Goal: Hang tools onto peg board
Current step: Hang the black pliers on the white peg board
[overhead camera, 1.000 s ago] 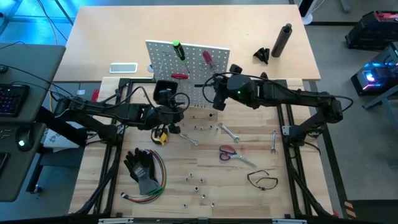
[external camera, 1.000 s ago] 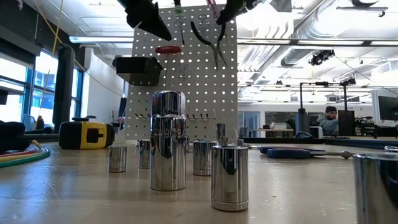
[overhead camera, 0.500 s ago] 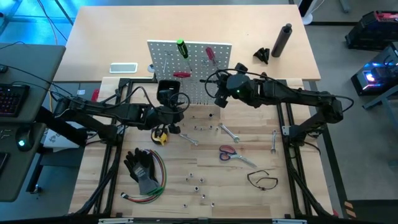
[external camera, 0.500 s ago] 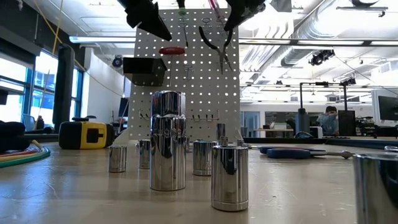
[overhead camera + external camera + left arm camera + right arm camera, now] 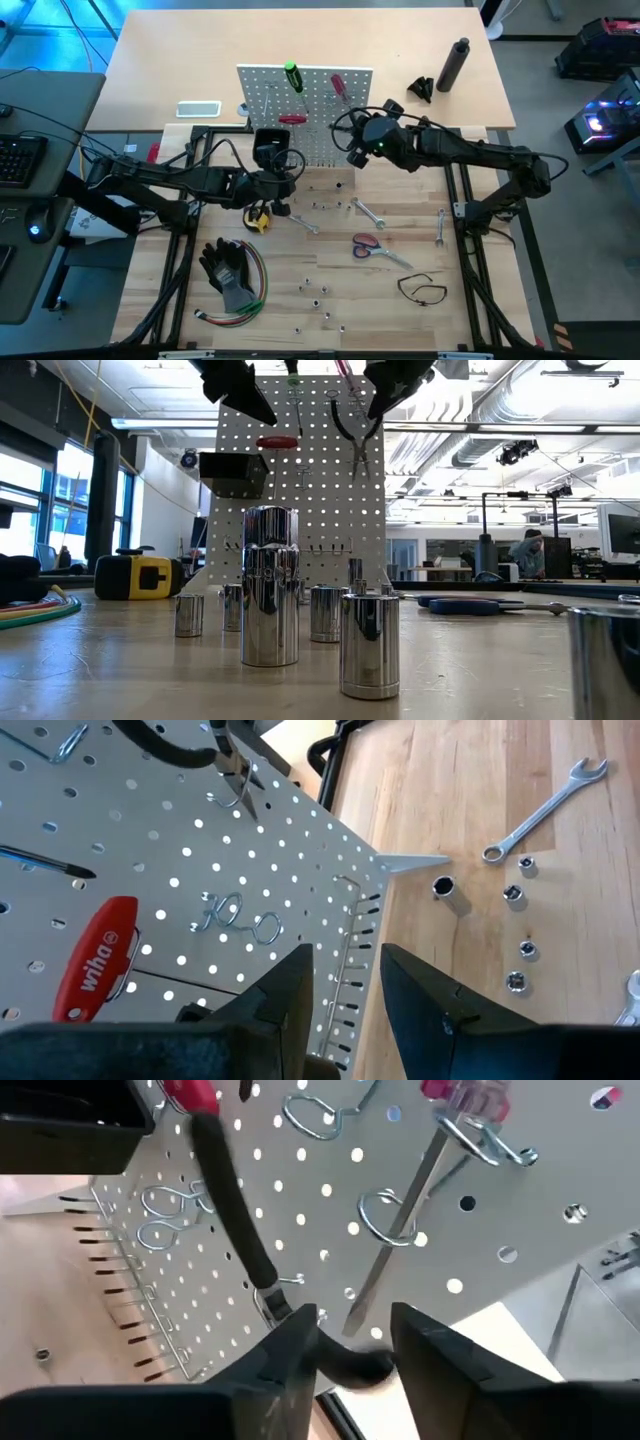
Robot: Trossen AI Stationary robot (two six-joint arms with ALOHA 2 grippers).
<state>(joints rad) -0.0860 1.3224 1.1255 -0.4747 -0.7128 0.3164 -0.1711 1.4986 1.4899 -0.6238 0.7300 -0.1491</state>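
Observation:
The white peg board [image 5: 305,112] stands upright at the table's far side, with a black bin [image 5: 232,470] on its front. On it hang a green screwdriver [image 5: 290,76], a red screwdriver [image 5: 338,88], a red-handled tool [image 5: 95,960] and black-handled pliers [image 5: 353,435]. The pliers hang from a wire hook [image 5: 283,1285]. My right gripper [image 5: 350,1325] is open close in front of the board, its fingers on either side of one pliers handle. My left gripper [image 5: 350,965] is open before the board's lower part, with nothing between its fingers. My right gripper stands open around the pliers' free black handle [image 5: 355,1368], slanting down toward the board from the near right. I cannot tell whether either finger touches the handle. The pliers hang on the board by their own hook.
On the wooden table lie wrenches [image 5: 368,212], red scissors [image 5: 368,246], a yellow tape measure [image 5: 258,220], a thin black loop [image 5: 422,290], black gloves with coloured wires [image 5: 228,270] and several chrome sockets [image 5: 270,585]. A black bottle [image 5: 455,62] stands beyond the board.
My right gripper has opened and let go of the pliers' handle, rolling a little and edging toward the table's right edge. The pliers, tilted a second ago, now hang straighter on the hook. The peg board has shifted slightly.

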